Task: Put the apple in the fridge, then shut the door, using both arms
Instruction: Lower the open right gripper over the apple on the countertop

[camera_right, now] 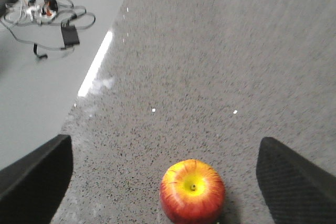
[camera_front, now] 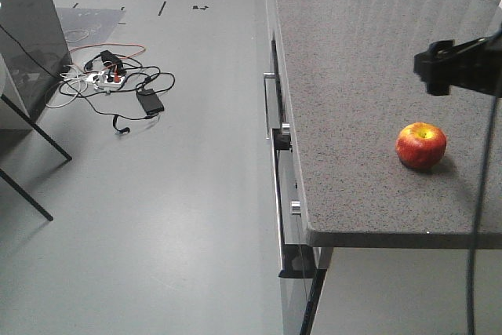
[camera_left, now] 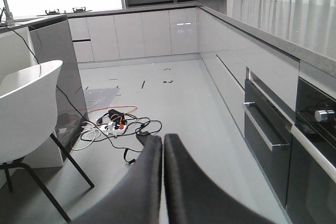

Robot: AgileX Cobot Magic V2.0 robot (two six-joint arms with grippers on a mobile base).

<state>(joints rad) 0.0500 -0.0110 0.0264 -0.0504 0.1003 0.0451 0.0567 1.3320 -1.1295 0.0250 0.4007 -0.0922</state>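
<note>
Right pincer (camera_right: pixel 165 141) is hanging wide open and empty over the surface (camera_front: pixel 353 76). The apple (camera_right: pixel 192 191) is sitting stem-up near the front edge, lying between the two fingers in the wrist view and touching neither. My judgement: it needs lowering, centring, then closing gently on the widest part so the apple isn't rolling away. Left pincer (camera_left: pixel 163 139) is pressed closed on nothing, over the floor.

I count one apple (camera_front: pixel 421 145), one speckled surface (camera_front: pixel 353 76), one white chair (camera_left: pixel 26 108), one power strip (camera_front: pixel 106 78), one black adapter brick (camera_front: pixel 150 101), and two grippers: one left gripper (camera_left: pixel 163 140), one right gripper (camera_right: pixel 165 178).
</note>
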